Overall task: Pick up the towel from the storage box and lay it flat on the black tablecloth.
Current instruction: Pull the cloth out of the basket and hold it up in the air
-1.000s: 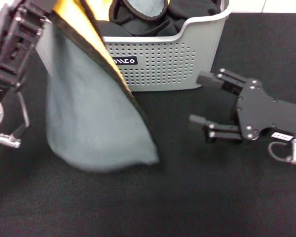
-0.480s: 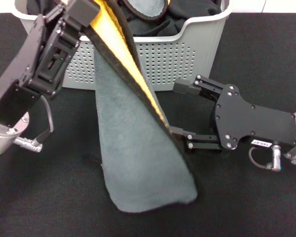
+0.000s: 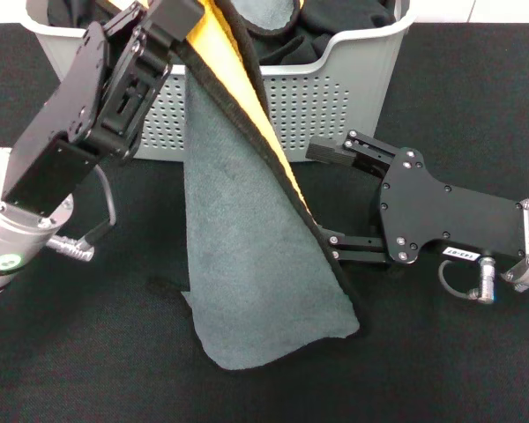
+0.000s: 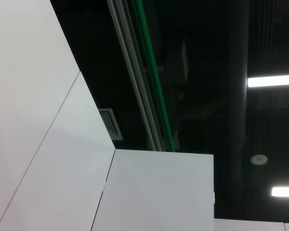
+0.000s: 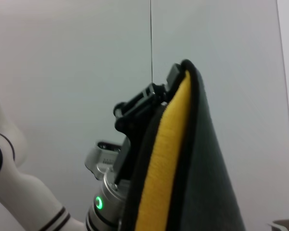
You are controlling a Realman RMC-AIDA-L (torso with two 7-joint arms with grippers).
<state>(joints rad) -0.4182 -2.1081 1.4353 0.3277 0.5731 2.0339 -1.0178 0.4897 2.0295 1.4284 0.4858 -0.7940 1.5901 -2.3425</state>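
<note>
While your left end effector pinches the towel by its top edge in front of the storage box, the cloth hangs folded, grey face outward with a yellow strip along the fold. Its lower hem hangs above the black tablecloth on the counter. Your right end effector sits just beside the hanging fold, fingers spread, one near the towel's black trim.

Hanging towel blocks centre; storage box behind; tablecloth foreground open.
</note>
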